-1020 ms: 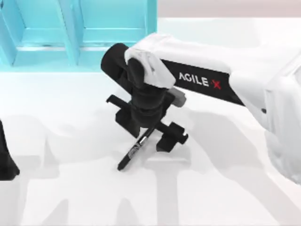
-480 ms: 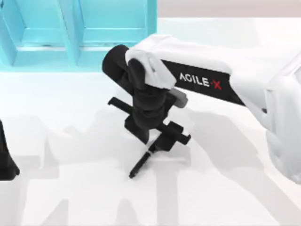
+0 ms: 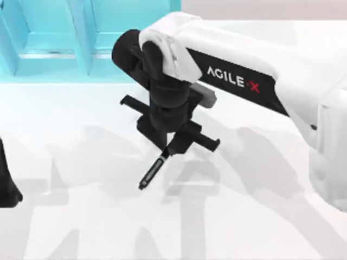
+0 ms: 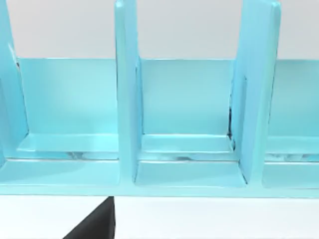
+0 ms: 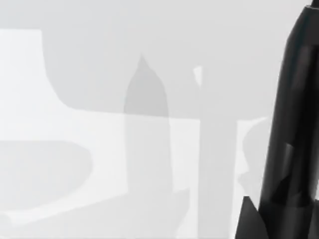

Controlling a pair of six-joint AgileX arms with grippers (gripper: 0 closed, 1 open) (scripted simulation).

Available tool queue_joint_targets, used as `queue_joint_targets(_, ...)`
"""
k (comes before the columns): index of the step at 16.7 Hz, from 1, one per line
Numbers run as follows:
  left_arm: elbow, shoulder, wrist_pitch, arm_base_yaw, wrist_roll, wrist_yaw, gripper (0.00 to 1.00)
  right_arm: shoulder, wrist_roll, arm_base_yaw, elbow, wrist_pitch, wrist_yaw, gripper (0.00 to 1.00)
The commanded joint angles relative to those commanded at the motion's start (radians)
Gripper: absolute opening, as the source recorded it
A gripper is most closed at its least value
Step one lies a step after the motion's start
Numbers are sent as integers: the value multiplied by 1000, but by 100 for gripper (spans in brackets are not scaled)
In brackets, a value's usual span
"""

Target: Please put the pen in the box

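The slim black marker-style pen with a silver band (image 3: 153, 172) hung slantwise near the middle of the table, its upper end pinched in the right gripper (image 3: 169, 149) and its free tip pointing down toward the near left. It seemed lifted clear of the white tabletop (image 3: 244, 216), a hold that would suit carrying it to the box. The turquoise box with upright dividers (image 3: 81, 38) stood at the far left, well apart from the pen. The black-and-white right arm (image 3: 233, 81) reached in from the right and hid the fingers' contact. In the right wrist view the pen (image 5: 291, 134) was a dark shaft cut off at the edge. The left gripper (image 3: 6, 184), parked at the left edge, was cropped; I could not tell its state.
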Motion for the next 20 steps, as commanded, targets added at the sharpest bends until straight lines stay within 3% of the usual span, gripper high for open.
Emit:
queue_joint_targets(5, 0, 0, 0, 0, 0, 0, 100, -9, -5, -1, 203, -208, -2, 0)
queue_joint_targets(13, 0, 0, 0, 0, 0, 0, 100, -21, -15, -32, 198, -212, -5, 0)
queue_joint_targets(16, 0, 0, 0, 0, 0, 0, 100, -65, -48, -156, 139, -196, -13, 0)
queue_joint_targets(20, 0, 0, 0, 0, 0, 0, 100, -158, -128, -467, -4, -166, -25, 0)
